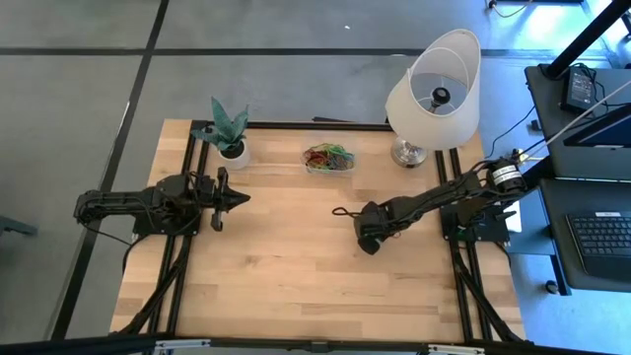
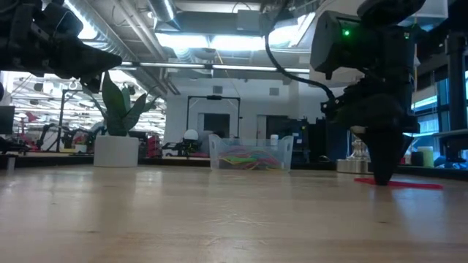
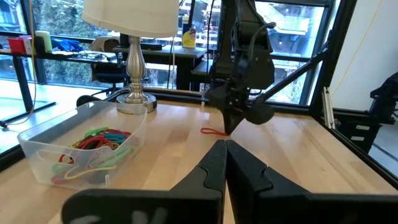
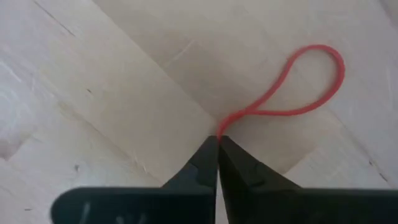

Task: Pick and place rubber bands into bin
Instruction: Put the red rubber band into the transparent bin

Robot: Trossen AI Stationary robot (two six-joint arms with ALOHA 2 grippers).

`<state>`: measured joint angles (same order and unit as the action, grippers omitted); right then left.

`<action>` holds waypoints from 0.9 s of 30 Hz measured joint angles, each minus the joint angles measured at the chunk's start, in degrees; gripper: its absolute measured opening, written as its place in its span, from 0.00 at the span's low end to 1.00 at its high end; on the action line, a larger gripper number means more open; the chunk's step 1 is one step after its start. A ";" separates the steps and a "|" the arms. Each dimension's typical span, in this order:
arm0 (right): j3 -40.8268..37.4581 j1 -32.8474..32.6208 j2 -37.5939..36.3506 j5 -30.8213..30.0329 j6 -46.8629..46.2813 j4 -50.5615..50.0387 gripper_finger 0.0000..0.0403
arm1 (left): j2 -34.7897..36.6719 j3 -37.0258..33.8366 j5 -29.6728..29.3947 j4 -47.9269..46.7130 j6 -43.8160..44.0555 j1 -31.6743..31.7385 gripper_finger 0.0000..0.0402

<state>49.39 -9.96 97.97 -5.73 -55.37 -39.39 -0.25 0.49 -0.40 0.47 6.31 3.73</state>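
A red rubber band (image 4: pixel 311 81) lies flat on the wooden table right of centre, and shows as a thin red line in the low view (image 2: pixel 409 185). My right gripper (image 4: pixel 217 140) points down at it, shut on one end (image 1: pixel 367 242). The clear bin (image 1: pixel 328 160) stands at the table's far middle with several coloured rubber bands (image 3: pixel 99 140) inside. My left gripper (image 1: pixel 242 197) waits level over the table's left side, shut on nothing. My right gripper pinches the red band's narrow end (image 4: pixel 221 129) between its two fingertips, coming from above and pointing down. The band's two strands meet at the tips. The loop beyond (image 4: pixel 333 68) lies slack on the table.
A lamp (image 1: pixel 434 89) with a white shade stands at the far right. A small plant in a white pot (image 1: pixel 232 148) stands at the far left. Black rails run along both table sides. Bare wood stretches between the arms and toward the near edge.
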 joint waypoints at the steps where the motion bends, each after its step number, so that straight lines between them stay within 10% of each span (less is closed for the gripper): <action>1: 0.43 0.02 -0.45 0.02 -0.20 -0.21 0.03 | 0.00 0.00 -0.01 -0.01 0.00 0.02 0.01; 13: 18.50 4.81 -4.90 -9.77 7.99 -2.08 0.01 | 0.00 0.00 -0.02 0.02 0.00 0.01 0.02; 27: 39.81 25.99 3.84 -11.93 27.47 0.37 0.00 | 0.00 0.00 0.00 0.04 0.00 0.01 0.02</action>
<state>89.20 16.04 101.81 -17.67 -27.90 -39.02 -0.25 0.49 -0.40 0.51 6.31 3.74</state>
